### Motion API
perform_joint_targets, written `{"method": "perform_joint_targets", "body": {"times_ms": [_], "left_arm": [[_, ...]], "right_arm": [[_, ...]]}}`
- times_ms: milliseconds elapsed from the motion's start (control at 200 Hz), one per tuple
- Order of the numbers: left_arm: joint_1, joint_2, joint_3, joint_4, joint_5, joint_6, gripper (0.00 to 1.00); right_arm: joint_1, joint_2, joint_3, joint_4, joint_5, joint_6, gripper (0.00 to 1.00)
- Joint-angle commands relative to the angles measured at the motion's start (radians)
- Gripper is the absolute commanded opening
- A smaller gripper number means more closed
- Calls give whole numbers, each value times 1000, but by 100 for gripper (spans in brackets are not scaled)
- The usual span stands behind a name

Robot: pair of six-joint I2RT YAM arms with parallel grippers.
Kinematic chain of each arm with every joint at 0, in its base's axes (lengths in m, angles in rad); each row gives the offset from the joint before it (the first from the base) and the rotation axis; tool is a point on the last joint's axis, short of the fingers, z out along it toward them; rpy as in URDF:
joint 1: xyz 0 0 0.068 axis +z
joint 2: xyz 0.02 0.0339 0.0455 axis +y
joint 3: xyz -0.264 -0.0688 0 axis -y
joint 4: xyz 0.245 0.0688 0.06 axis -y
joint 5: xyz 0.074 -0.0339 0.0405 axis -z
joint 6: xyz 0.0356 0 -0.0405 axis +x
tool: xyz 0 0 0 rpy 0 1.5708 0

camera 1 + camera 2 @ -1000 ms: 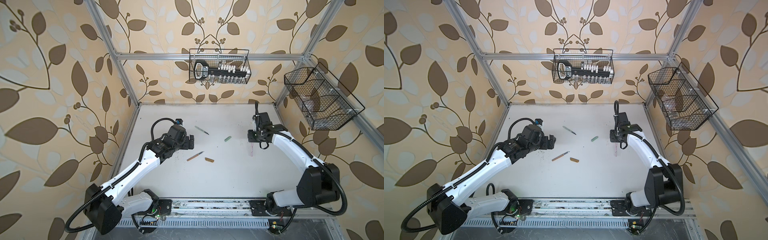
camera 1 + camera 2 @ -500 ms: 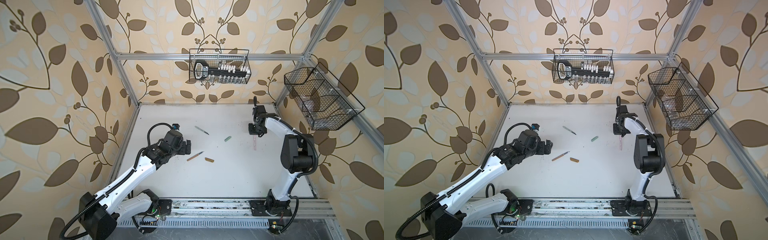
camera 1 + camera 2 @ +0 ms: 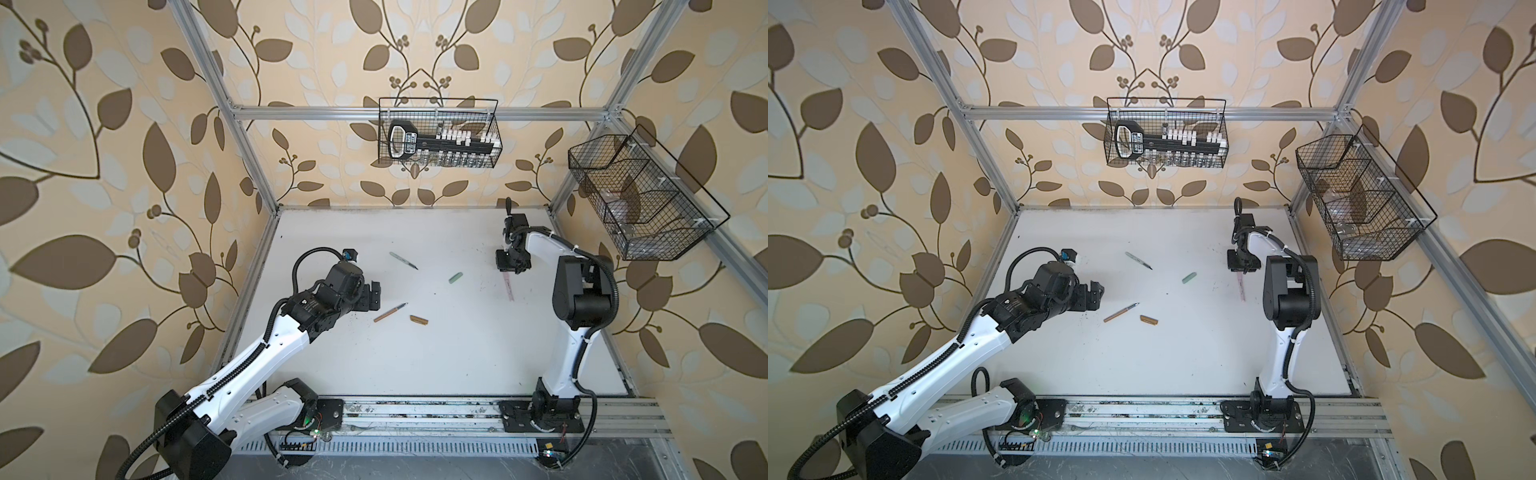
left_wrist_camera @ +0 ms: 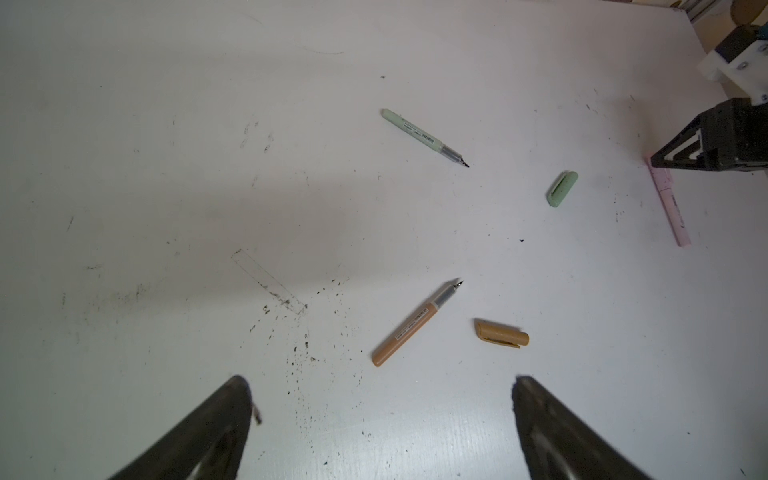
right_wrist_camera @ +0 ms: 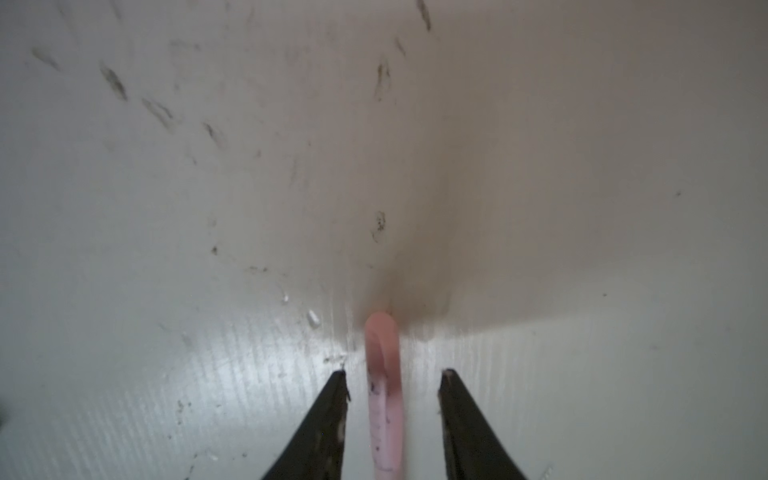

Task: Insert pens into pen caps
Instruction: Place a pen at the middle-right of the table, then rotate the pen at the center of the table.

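A pink pen (image 5: 384,399) lies flat on the white table (image 3: 415,374) between the fingers of my right gripper (image 5: 394,374), which is open with a gap on each side. A seam shows on the pink pen (image 4: 670,208) where its cap sits. The pale green pen (image 3: 403,260) and green cap (image 3: 455,277) lie apart mid-table. Nearer the front, the brown pen (image 4: 415,326) and brown cap (image 4: 501,333) lie apart. My left gripper (image 4: 378,384) hovers open and empty to the left of the brown pen (image 3: 1120,312).
A wire basket (image 3: 438,133) holding a black tool hangs on the back wall. Another wire basket (image 3: 640,208) hangs on the right wall. Aluminium frame posts stand at the back corners. Dark specks and scuffs mark the table.
My right gripper has opened off the pink pen, which now lies loose on the table. The right arm's elbow has folded upward. My left gripper has drawn back a little to the left.
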Motion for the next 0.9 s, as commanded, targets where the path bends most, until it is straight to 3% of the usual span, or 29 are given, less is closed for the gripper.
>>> {"method": "perform_joint_targets", "body": {"times_ms": [0, 235, 410, 575, 745, 900], "left_arm": [[5, -33, -9, -5, -25, -8, 99], [5, -36, -13, 8, -35, -7, 99], [5, -10, 1, 21, -26, 18, 99], [4, 36, 36, -12, -4, 40, 99], [4, 106, 10, 27, 84, 38, 99], [4, 233, 12, 42, 166, 67, 99]], "right_arm": [[-4, -1, 19, 8, -25, -13, 44], [10, -124, -6, 33, -38, -5, 53], [62, -312, -112, 61, -29, 22, 56], [140, -547, -365, 301, -328, 106, 59], [370, -682, -516, 383, -384, 138, 63], [445, -784, -675, 491, -539, 228, 63]]}}
